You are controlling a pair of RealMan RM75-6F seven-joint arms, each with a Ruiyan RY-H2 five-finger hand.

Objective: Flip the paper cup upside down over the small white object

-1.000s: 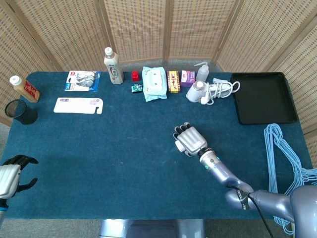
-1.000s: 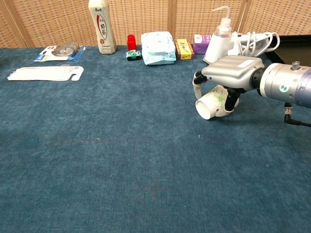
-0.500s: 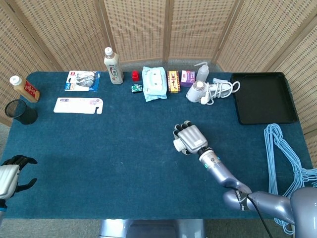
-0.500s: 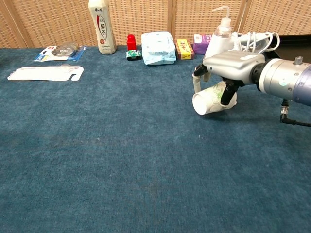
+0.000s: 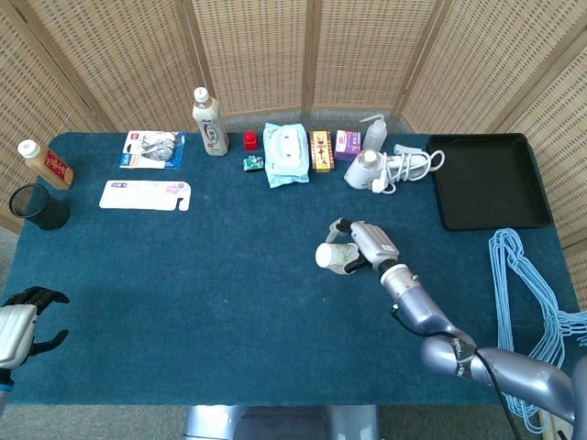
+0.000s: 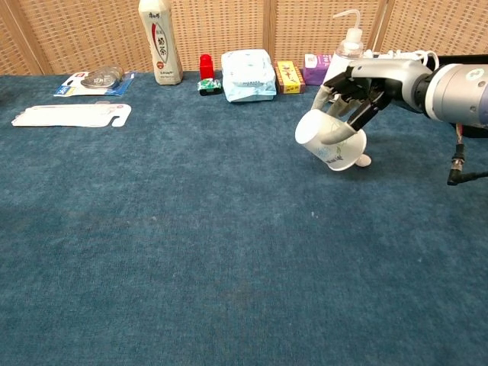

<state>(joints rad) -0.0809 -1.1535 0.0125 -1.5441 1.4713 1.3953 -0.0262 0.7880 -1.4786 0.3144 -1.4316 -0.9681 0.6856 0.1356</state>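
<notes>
My right hand [image 6: 358,90] [image 5: 365,242] grips a white paper cup [image 6: 329,142] [image 5: 334,256] with a green leaf print, lifted off the cloth. The cup is tilted, its closed base facing left and slightly up. A small flat white object [image 6: 365,160] lies on the blue cloth just to the right of the cup's mouth, partly hidden behind it. My left hand [image 5: 20,323] hangs at the table's front left corner, fingers apart, holding nothing; the chest view does not show it.
Along the far edge stand a drink bottle [image 5: 209,122], a red cap [image 5: 249,139], a wipes pack [image 5: 284,154], small boxes [image 5: 321,149], a squeeze bottle [image 5: 374,133] and a white corded device [image 5: 385,169]. A black tray [image 5: 486,181] and blue hangers [image 5: 527,302] lie right.
The right hand has rolled over and raised the cup from the cloth; the cup's base has swung from pointing down-left to facing left and upward. The left hand stayed put.
</notes>
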